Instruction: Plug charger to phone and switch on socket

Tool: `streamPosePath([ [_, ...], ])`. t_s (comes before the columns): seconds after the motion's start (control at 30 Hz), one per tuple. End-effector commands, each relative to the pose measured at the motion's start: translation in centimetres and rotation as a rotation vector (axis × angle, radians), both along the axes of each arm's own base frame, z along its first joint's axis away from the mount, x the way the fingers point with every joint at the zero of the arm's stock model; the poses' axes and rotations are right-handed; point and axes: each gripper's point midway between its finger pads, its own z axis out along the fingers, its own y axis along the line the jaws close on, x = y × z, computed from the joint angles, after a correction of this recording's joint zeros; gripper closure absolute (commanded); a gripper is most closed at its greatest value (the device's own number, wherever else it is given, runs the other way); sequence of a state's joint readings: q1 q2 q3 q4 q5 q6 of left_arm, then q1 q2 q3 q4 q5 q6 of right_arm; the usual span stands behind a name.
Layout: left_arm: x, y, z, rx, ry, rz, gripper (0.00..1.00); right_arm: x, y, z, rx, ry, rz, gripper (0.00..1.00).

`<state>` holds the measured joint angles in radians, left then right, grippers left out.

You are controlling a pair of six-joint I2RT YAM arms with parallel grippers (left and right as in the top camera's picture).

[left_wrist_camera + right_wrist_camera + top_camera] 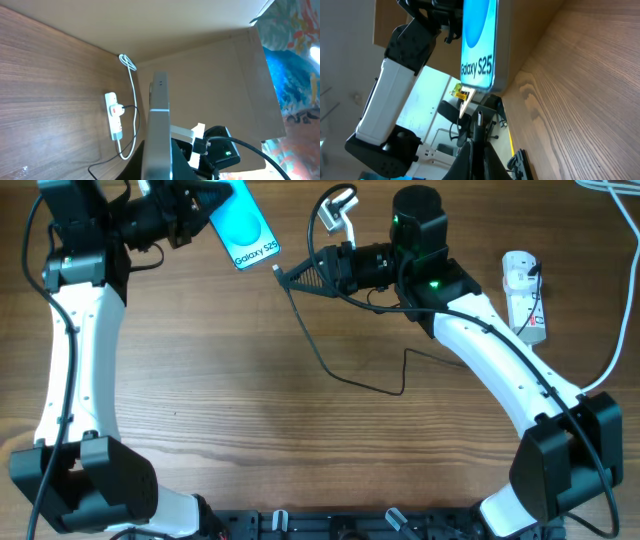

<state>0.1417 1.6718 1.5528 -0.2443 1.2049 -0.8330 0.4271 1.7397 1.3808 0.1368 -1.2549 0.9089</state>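
Overhead, from the near side: bare wooden table [220, 400] between the two arms, crossed mid-board by the thin black charger [340, 375] in a loose curve. Farther out, right gripper [283, 275] pinched shut on the plug tip [479, 119], just short of the phone [243, 228] and not touching it. Far left, left gripper [205, 210] clamped on the phone, held tilted above the table. Far right, by the edge, white socket [522, 295] with its white lead [618, 340]. Beyond, a cardboard wall [210, 75].

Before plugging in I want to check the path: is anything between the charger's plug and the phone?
Nothing visible. The right gripper holds the charger plug just off the lower edge of the phone, which the left gripper grips. Only open air shows in the gap.
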Motion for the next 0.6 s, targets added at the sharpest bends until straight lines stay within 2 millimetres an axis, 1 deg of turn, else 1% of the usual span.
streamPosePath([
  [0.0,-0.72,-1.90,0.44,-0.012,0.001,-0.057,0.96,0.12,0.14,0.58,0.008,-0.002,0.002,0.96],
  [0.1,-0.58,-2.22,0.33,-0.005,-0.001,-0.050,0.96,-0.08,0.12,0.62,0.010,-0.002,0.014,0.96],
  [0.37,-0.45,-1.93,0.31,-0.002,-0.004,-0.041,0.96,-0.20,0.01,0.88,0.020,-0.017,0.026,0.96],
  [0.57,-0.81,-2.27,0.42,-0.009,-0.004,-0.065,0.96,-0.10,0.02,0.95,0.022,-0.023,0.021,0.96],
])
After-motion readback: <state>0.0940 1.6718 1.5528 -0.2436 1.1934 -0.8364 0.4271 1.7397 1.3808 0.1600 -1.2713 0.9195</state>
